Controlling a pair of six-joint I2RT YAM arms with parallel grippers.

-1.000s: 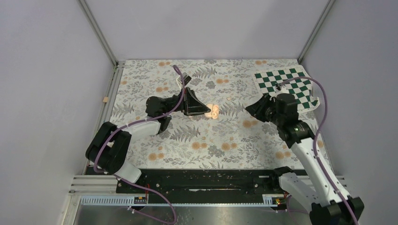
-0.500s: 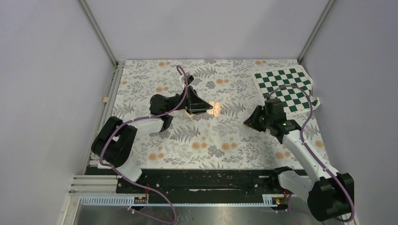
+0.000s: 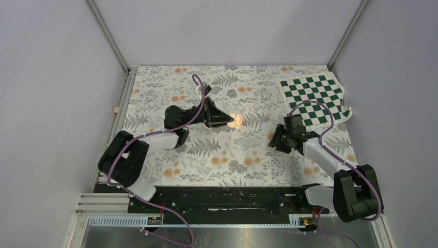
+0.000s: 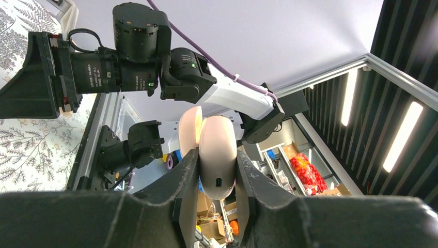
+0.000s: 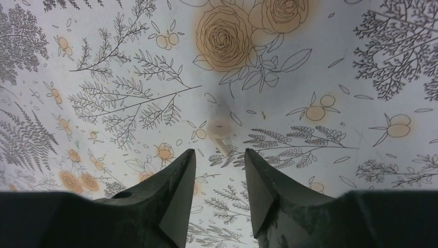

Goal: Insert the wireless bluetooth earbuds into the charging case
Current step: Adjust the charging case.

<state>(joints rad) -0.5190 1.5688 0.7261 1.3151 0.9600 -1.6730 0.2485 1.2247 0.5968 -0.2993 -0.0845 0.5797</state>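
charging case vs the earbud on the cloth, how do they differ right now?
The charging case is clamped in the left gripper; the earbud lies loose on the floral cloth, just ahead of the open right gripper, untouched. The case fills the gap between its jaws; the earbud is much narrower than the right jaws' gap. The case's lid stands ajar; the earbud is one piece with a short stem. Both are pale peach.
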